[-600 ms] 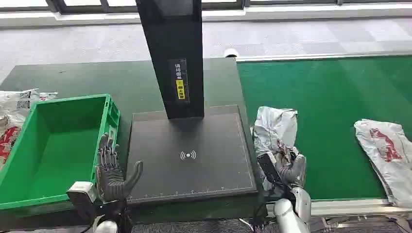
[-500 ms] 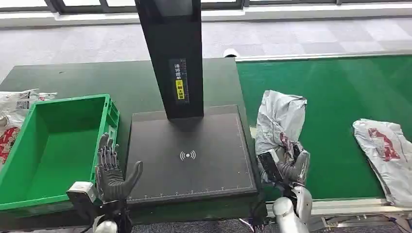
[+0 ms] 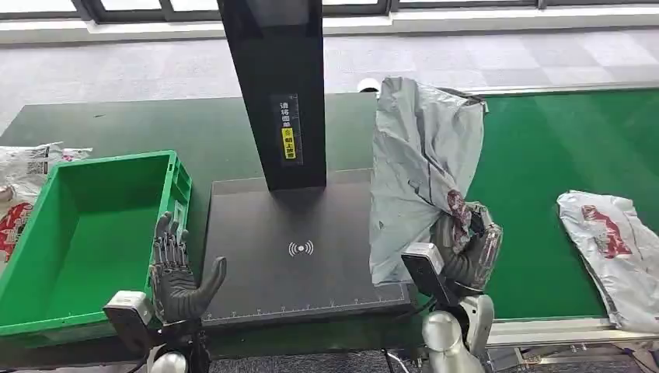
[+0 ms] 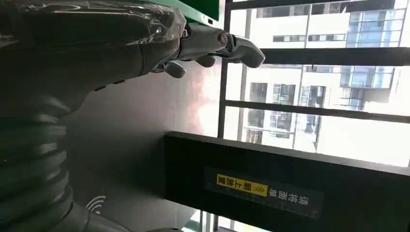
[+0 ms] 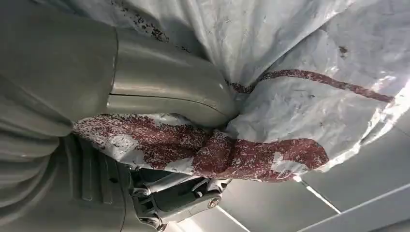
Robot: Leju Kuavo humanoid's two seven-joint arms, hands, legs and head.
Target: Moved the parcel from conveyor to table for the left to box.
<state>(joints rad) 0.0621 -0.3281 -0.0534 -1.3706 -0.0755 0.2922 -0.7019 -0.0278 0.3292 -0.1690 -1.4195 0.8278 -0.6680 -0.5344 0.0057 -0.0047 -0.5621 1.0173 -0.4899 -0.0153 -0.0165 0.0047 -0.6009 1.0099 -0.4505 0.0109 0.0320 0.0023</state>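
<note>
Since half a second ago your right hand (image 3: 466, 252) has lifted the crumpled grey plastic parcel with red print (image 3: 420, 167) off the green conveyor belt (image 3: 544, 155); it now hangs upright in the air, its lower edge over the right edge of the black scanner plate with the white wireless mark (image 3: 299, 249). You can see in the right wrist view that the thumb and fingers are clamped tight on a bunched fold of the bag. Your left hand (image 3: 177, 272) waits at the plate's left front corner, fingers spread and upright, holding nothing, with the green plastic crate (image 3: 85, 233) just beyond it. By my reading you are about midway: the pick is done, but the parcel is not yet set down, and the handover to the left hand and the boxing remain. A second white printed parcel (image 3: 614, 249) lies on the belt, well to the right of the plate
</note>
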